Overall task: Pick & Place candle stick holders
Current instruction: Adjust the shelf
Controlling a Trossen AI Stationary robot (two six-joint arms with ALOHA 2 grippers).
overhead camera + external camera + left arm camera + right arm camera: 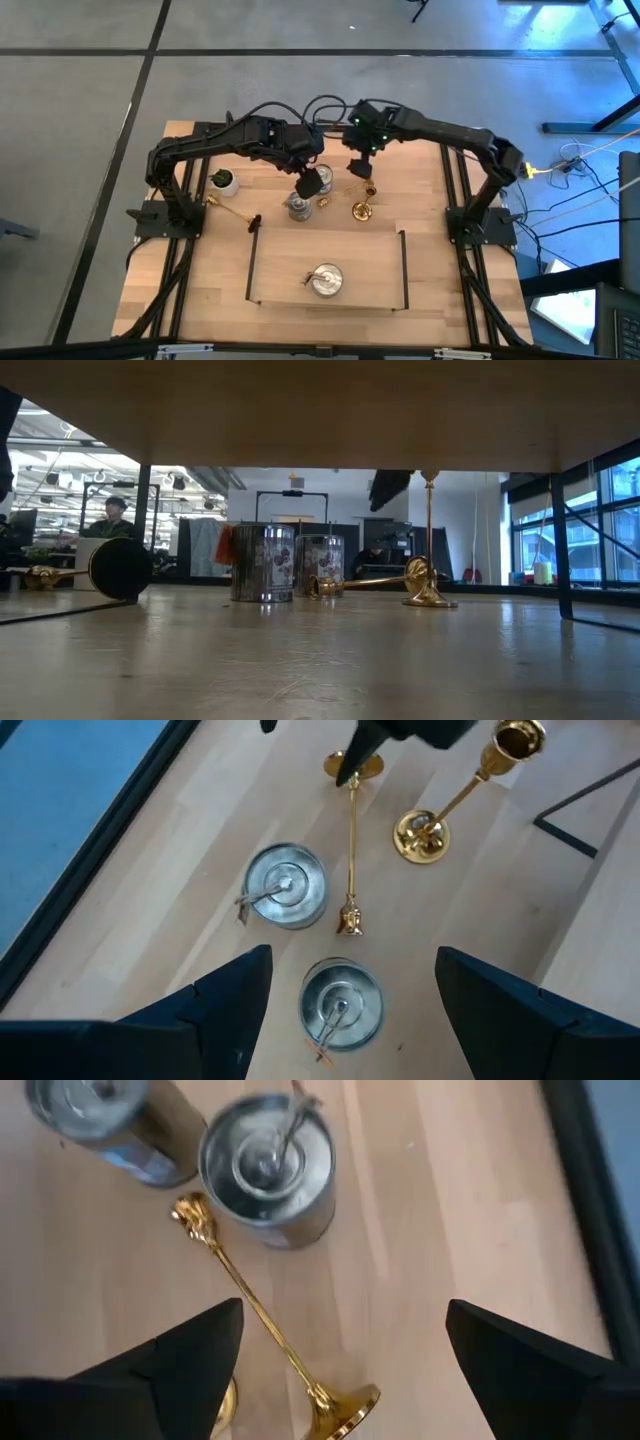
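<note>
Hovering above the far middle of the tabletop (200, 290), left gripper (309, 184) with jaws spread and holding nothing, directly over a squat silver holder (341, 1003). Just beside it, a second silver holder (287, 885), both upright. Poised a little to the right, right gripper (359, 167), jaws likewise spread wide and empty, above a gold holder lying on its side (270, 1325), slim stem across the wood, round base partly cut off at the edge of the right wrist view. Standing upright just right of that, another gold holder (363, 206), its top beside a dark fingertip in the low view. Lying far off at the left, a third gold holder (232, 211), only partly seen in the low view behind a dark round base. Resting nearer, on top of a raised wooden shelf with thin black legs, a third silver holder (325, 281), out of sight in both wrist views. Sitting at the far left, a small white pot with a green plant (225, 181). Blurred in the room beyond, a seated person (113, 518), hard to make out.
</note>
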